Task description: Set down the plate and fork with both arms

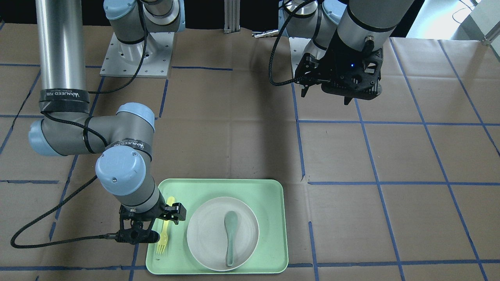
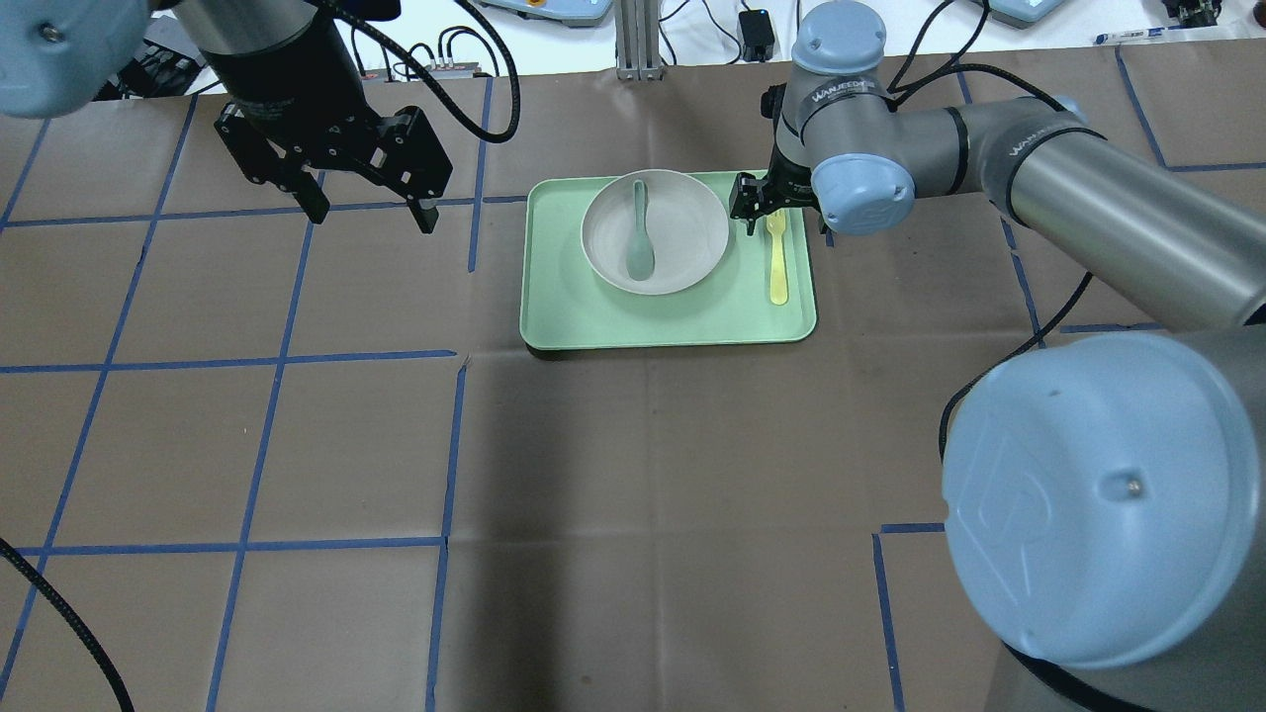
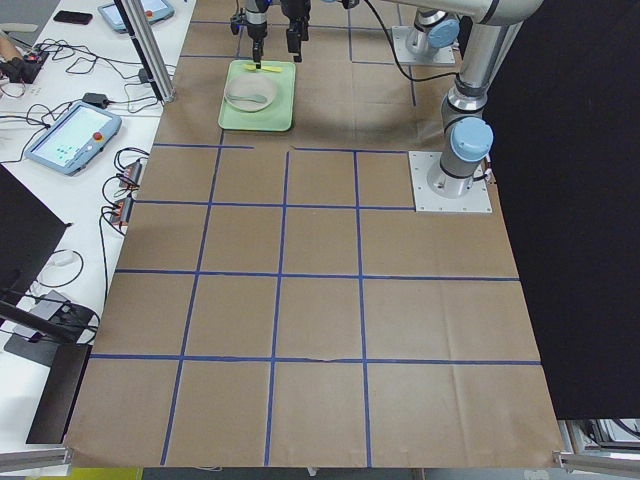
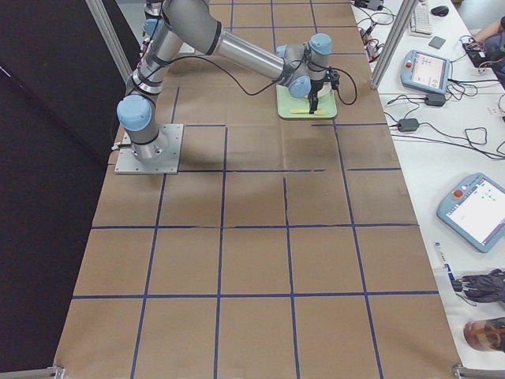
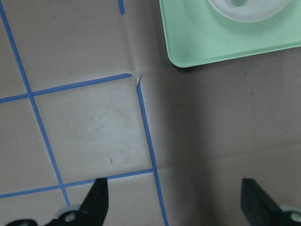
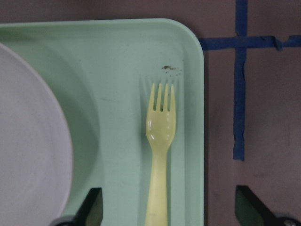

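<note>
The off-white plate (image 1: 203, 234) lies in the mint-green tray (image 1: 269, 218) with a grey-green spoon (image 1: 230, 238) in it. The pale-yellow fork (image 1: 163, 234) lies flat in the tray beside the plate, also in the overhead view (image 2: 778, 262) and the right wrist view (image 6: 160, 141). My right gripper (image 1: 156, 224) is open right above the fork's handle, its fingers on either side of it (image 6: 170, 207). My left gripper (image 2: 373, 218) is open and empty, above the bare table to the side of the tray.
The tray (image 2: 593, 316) lies on brown paper marked with blue tape lines. One corner of it shows in the left wrist view (image 5: 188, 52). Arm base plates stand at the robot's edge of the table.
</note>
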